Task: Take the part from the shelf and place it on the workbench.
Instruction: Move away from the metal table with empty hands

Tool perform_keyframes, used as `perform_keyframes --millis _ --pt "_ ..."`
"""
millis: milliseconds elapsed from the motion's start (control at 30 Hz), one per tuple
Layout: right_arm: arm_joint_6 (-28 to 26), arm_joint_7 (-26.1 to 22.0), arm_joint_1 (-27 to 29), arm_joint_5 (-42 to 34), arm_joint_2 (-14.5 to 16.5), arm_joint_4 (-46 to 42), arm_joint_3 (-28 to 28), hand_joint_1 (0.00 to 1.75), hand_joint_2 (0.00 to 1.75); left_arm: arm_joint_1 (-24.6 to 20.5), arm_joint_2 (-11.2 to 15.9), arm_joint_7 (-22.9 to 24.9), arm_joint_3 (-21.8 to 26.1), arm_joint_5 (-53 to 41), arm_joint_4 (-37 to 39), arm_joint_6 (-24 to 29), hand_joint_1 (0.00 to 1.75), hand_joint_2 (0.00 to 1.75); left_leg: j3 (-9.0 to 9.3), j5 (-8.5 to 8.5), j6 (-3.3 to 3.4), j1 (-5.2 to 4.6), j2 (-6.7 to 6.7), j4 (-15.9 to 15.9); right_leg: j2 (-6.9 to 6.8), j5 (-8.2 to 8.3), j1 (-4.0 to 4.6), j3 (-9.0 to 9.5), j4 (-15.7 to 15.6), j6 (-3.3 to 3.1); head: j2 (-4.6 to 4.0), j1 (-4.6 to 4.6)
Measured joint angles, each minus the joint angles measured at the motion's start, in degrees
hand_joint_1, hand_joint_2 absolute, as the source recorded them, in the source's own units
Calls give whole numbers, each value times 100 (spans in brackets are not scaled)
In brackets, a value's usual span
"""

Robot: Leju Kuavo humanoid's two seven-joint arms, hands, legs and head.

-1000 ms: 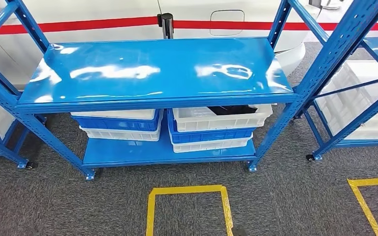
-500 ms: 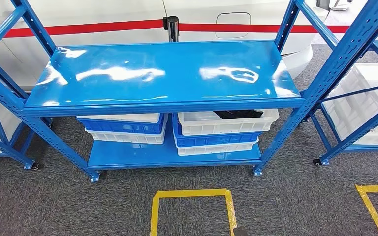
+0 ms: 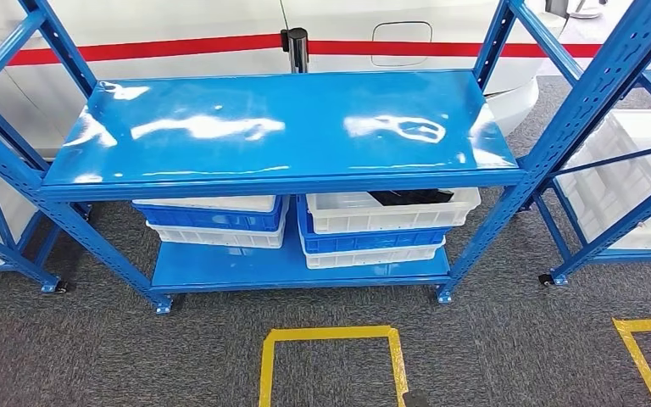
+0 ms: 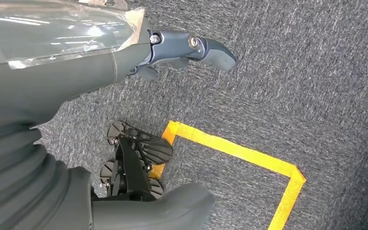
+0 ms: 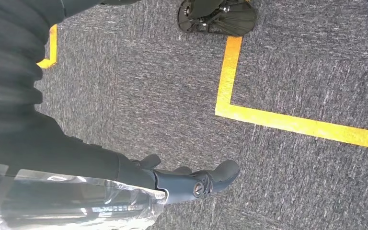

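fingers of the left hand and right hand hang apart, empty, above carpet. black part lies in the shelf's top right bin.

Left hand hangs above floor, holding nothing; right hand likewise, fingers loosely extended

Dark part in the upper right white crate, centre right of the head view: mostly hidden under the blue top shelf, shape not discernible. Neighbouring racks cut off at left and right edges. Left hand, right hand: fingers largely hidden behind their covers
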Motion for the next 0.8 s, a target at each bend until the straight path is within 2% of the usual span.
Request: perform_keyframes --millis 133,367,800 --pt "0 -10 6 -13 0 0 -19 0 175 1 4 113 2 -3 0 75 0 175 2 0 0 -13 0 1 0 0 -6 1 0 1 0 -1" --pt "18 -65 65 -20 -5 -9 -54 0 175 73 41 583 -138 -103 -12 298 0 175 5 -1 2 -27 0 2 0 0 -21 1 -1 3 0 -1" --pt "810 135 541 -597 -142 -243 -54 0 175 512 327 1481 -1910 982 -285 22 0 175 2 -5 3 -29 0 1 0 -1 -22 3 -2 3 1 -1"
